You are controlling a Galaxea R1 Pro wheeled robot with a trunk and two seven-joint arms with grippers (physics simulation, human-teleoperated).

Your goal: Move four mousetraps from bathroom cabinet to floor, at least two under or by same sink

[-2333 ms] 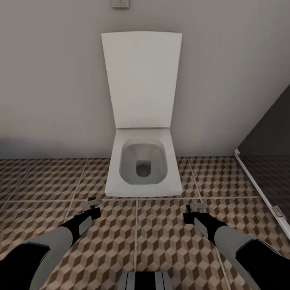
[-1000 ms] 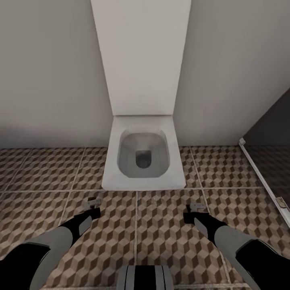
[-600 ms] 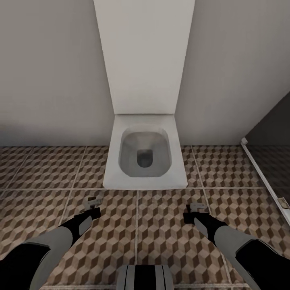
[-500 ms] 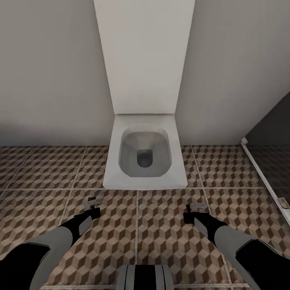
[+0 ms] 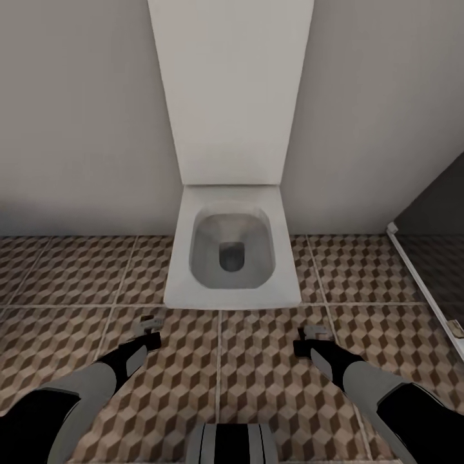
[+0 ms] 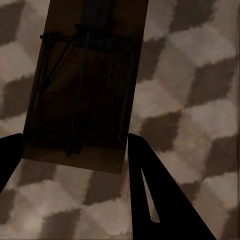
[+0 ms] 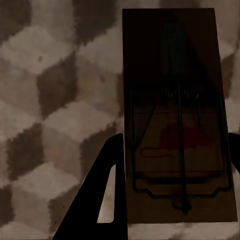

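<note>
My left gripper (image 5: 149, 325) hangs low over the bathroom floor (image 5: 71, 277), shut on a mousetrap (image 6: 85, 85). In the left wrist view that tan board with dark wire sits between the dark fingers (image 6: 150, 200). My right gripper (image 5: 316, 332) is level with it and is shut on a second mousetrap (image 7: 172, 115). Its red mark and wire frame face the right wrist camera, between the fingers (image 7: 102, 200). Cube-patterned tiles lie behind both traps. The cabinet and the bathroom sink are out of view.
A square white toilet (image 5: 232, 258) with its lid (image 5: 229, 96) raised stands against the grey wall straight ahead, just beyond both grippers. A white threshold strip (image 5: 422, 290) and the dark shower floor (image 5: 441, 264) lie at the right.
The whole view has shifted: the toilet looms nearer and its lid top has left the picture. Both arms keep the same pose with the mousetraps held.
</note>
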